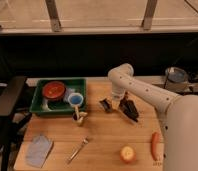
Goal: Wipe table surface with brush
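The table surface (107,137) is a light-brown wooden top filling the lower middle. The brush (80,118), slim and dark-handled with a pale head, lies just in front of the green tray's right corner, as far as I can tell. My gripper (118,102) hangs down from the white arm at the table's far middle, low over the wood and well to the right of the brush. It is shut, and I see nothing in its hold. A black block lies on its right.
A green tray (39,106) at the back left holds a red bowl (54,90) and a blue cup (76,98). A fork (78,150), a grey cloth (38,150), an orange fruit (127,154) and a reddish stick (154,144) lie near the front. A chair (7,102) stands at the left.
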Controlling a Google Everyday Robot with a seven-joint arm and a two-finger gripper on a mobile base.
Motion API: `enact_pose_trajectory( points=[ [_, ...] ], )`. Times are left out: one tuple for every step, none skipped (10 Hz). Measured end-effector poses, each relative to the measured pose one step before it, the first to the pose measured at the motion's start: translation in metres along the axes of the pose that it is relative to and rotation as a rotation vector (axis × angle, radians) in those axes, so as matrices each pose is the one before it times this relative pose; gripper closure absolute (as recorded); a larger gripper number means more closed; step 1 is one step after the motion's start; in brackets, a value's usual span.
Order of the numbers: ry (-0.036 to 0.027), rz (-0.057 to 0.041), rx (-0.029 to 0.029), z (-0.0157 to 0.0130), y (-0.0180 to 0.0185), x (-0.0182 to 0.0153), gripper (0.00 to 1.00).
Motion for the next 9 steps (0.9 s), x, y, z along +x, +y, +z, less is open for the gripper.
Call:
enact_pose_trajectory(
  points=[
    [0.02342, -0.01619, -0.01409, 0.00242, 0.00470, 0.00682, 1.00],
    [0.01400, -0.00457, -0.00511, 0.00143, -0.00045, 0.00584, 1.00],
    [0.00779, -0.01300, -0.00126, 0.00084, -0.00172, 0.00055, 1.00],
    [-0.00013, -0.01818, 0.00178, -0.00074, -0.00146, -0.00442, 1.00],
    [-0.00472, -0.02582, 0.00145, -0.00202, 0.00242, -0.00759, 1.00],
    [-0.00767, -0.02336, -0.00632, -0.00086, 0.00625, -0.00659, 1.00],
    [-0.00933, -0.02500, -0.01118, 0.00041, 0.00936, -0.00474, 1.00],
    [-0.01037, -0.02647, -0.01451, 0.00088, 0.01405, -0.00449, 1.00],
    [-0.01218, -0.02845, -0.01557, 0.00130, 0.01380, -0.00804, 1.00]
  ],
)
